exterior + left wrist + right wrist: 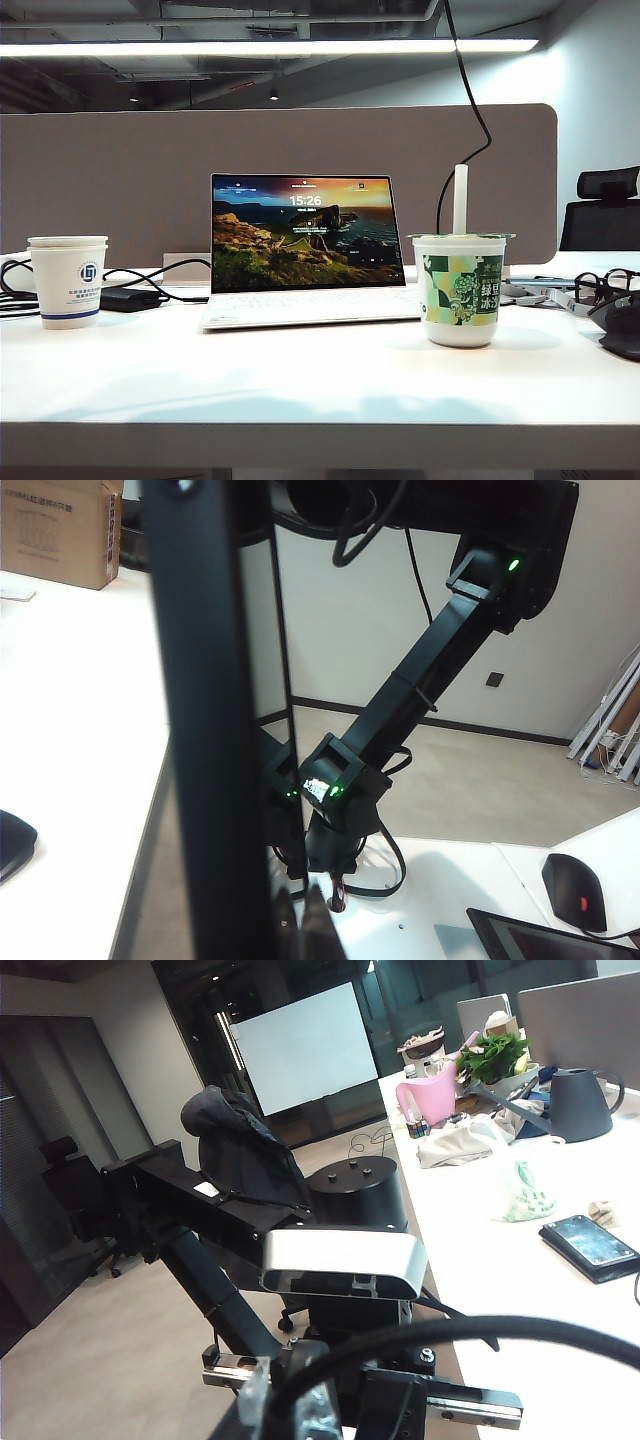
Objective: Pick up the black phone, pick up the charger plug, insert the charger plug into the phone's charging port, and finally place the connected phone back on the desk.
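In the left wrist view the black phone (pixel 215 780) fills the foreground as a tall glossy dark slab that mirrors the other arm. My left gripper (pixel 295 930) is shut on it, with one dark fingertip (pixel 320 930) pressed on its shiny face. My right gripper (pixel 300 1410) faces it, its clear pads shut on the thin black cable (pixel 480 1328) at the charger plug end. The plug itself is mostly hidden. The right gripper (pixel 336 885) hangs just beyond the phone's far part. The charging port does not show. Neither gripper appears above the desk (pixel 300 390) in the exterior view.
On the desk stand an open laptop (pixel 300 250), a paper cup (pixel 67 280), a green drink cup with a straw (pixel 460 290), a black power brick (pixel 128 298) and glasses (pixel 605 285). A mouse (pixel 575 890) and a flat lit-screen device (pixel 590 1245) lie on neighbouring tables.
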